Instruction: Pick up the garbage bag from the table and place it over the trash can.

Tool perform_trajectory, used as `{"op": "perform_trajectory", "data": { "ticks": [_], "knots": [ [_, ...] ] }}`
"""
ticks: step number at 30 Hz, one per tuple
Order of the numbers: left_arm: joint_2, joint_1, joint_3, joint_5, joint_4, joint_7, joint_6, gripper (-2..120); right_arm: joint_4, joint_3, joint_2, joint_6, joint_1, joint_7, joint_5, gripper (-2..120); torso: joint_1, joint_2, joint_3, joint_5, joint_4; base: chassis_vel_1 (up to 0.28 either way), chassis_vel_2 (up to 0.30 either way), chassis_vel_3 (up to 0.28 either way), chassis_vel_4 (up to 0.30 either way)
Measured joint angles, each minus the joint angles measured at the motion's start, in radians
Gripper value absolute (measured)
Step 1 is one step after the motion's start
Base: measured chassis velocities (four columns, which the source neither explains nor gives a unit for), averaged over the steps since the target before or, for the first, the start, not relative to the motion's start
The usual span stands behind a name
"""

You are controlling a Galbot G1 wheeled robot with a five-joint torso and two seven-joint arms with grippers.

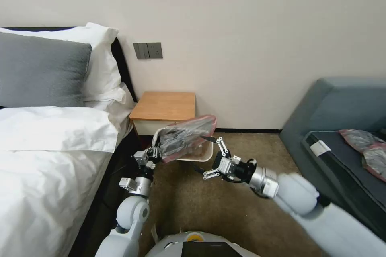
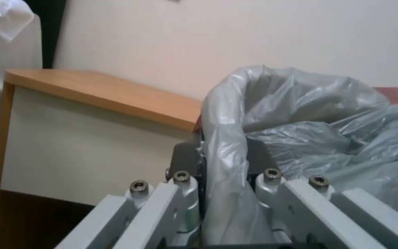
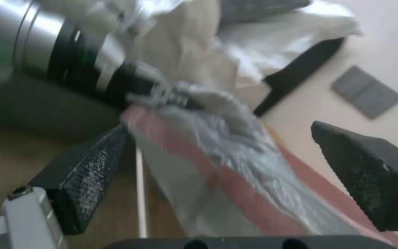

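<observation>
1. The wooden nightstand (image 1: 164, 105) stood against the wall, its flat top bare.
2. The cream trash can (image 1: 207, 153) sat on the carpet in front of it.
3. The crinkly, shiny garbage bag (image 1: 187, 136) hung above the can's rim.
4. The left gripper (image 1: 155, 153) pinched the film's left edge.
5. The right gripper (image 1: 209, 156), jaws spread, moved by the bag's right side; it should probably catch the pink band, then stretch the mouth wide.
</observation>
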Motion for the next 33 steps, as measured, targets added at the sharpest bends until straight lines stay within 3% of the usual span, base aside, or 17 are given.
{"op": "perform_trajectory", "data": {
  "ticks": [14, 23, 33],
  "knots": [
    [0.002, -0.006, 0.004, 0.053, 0.007, 0.001, 0.006, 9, -0.096, -0.06, -0.066, -0.011, 0.166, -0.039, -0.04, 100, 0.0, 0.0, 0.0, 0.0002, -0.0004, 0.0, 0.0, 0.0, 0.0],
    [0.005, -0.008, 0.004, 0.09, -0.007, 0.011, 0.015, 9, -0.173, -0.2, -0.038, -0.021, 0.302, -0.069, -0.064, 99, 0.0, 0.0, 0.0, 0.0001, -0.0002, 0.0, 0.0, 0.0, 0.0],
    [0.003, -0.004, 0.002, 0.078, -0.022, 0.014, 0.023, 9, -0.205, -0.258, -0.024, -0.017, 0.367, -0.126, -0.074, 67, 0.0, 0.0, 0.0, 0.0, -0.0003, 0.0, 0.0, 0.0, 0.0]
  ]
}}
